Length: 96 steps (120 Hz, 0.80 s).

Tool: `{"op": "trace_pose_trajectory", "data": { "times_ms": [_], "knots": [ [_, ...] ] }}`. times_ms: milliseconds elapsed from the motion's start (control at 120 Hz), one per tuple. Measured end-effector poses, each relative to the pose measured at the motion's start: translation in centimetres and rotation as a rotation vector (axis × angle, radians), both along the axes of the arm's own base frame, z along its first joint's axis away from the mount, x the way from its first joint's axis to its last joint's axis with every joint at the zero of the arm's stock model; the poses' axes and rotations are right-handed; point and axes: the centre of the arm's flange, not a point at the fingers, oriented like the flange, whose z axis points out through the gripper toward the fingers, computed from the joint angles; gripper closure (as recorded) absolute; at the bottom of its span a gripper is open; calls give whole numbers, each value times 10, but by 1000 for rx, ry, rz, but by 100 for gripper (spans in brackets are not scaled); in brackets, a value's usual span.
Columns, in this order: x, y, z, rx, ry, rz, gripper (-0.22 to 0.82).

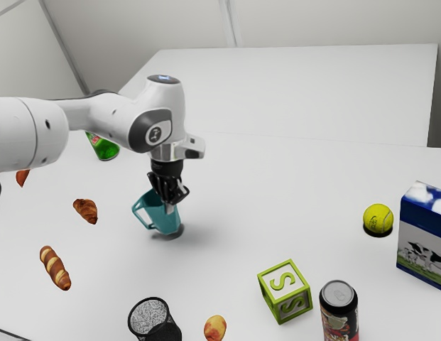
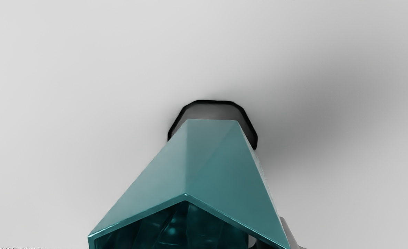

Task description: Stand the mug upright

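The black two-finger gripper (image 1: 168, 204) is pinched narrow on the wall of the glossy, faceted teal mug (image 1: 165, 220). It tilts at the smooth white table (image 1: 277, 192), its angular handle (image 1: 139, 211) toward the exterior view's left.

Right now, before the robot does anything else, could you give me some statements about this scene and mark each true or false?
1. The teal mug's handle faces the exterior view's left. True.
2. The tennis ball sits near the carton with cows on it. True.
3. The letter block is red and white. False: it is green and white.
4. The drinks can lies on its side. False: it stands upright.
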Motion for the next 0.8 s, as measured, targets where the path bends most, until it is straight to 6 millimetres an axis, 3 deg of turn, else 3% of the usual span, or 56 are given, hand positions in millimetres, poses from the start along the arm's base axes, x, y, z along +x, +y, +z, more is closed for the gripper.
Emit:
{"op": "trace_pose_trajectory", "data": {
  "times_ms": [350,567,725,800],
  "knots": [
    [1,-6,-13,1,8,63,77],
    [1,-7,-11,-2,-3,93,54],
    [-3,-17,29,-36,-70,107,39],
    [17,-24,62,-56,-135,109,30]
  ]
}}
